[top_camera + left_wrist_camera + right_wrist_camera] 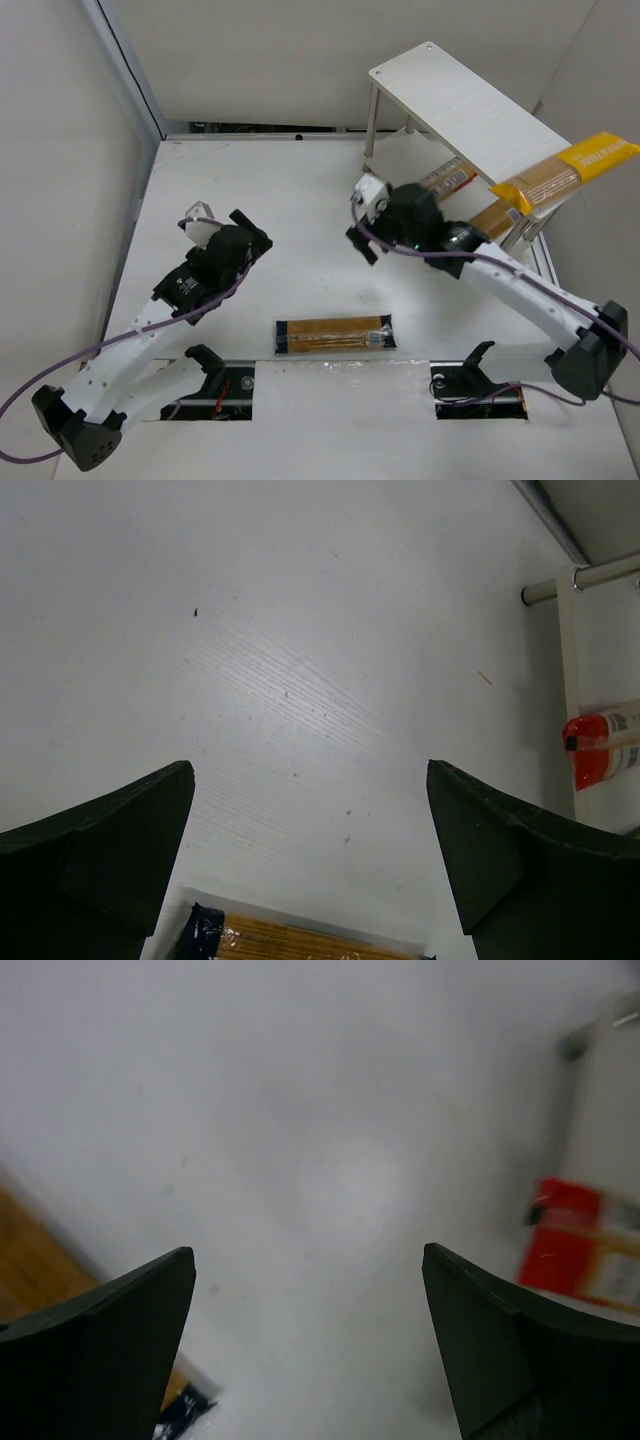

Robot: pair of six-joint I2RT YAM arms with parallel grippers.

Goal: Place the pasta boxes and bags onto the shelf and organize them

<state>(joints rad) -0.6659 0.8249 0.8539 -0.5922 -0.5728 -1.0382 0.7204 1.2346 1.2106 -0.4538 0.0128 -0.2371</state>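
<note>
Both grippers stand wide open and empty. In the top view the left gripper hangs over the table at 9 o'clock, and the right gripper sits near the centre, just off the shelf, which fills the 1 o'clock corner.

1 navy-ended pack lies flat on the table at 6 o'clock, between the 2 arm bases, with its long side running 9 to 3. A yellow pack rests on the top board and overhangs its edge toward 3 o'clock. A red-ended pack shows below the top board; I cannot tell exactly how it sits.

The navy-ended pack looks like the next one to take. It is probably light, and the strands likely keep it fairly stiff along its length, though they would snap if bent or squeezed hard. The clear film looks glossy and may slip. The best hold seems to be across the narrow width at the middle, so neither end droops. A grip at a navy end would likely let it swing.
</note>
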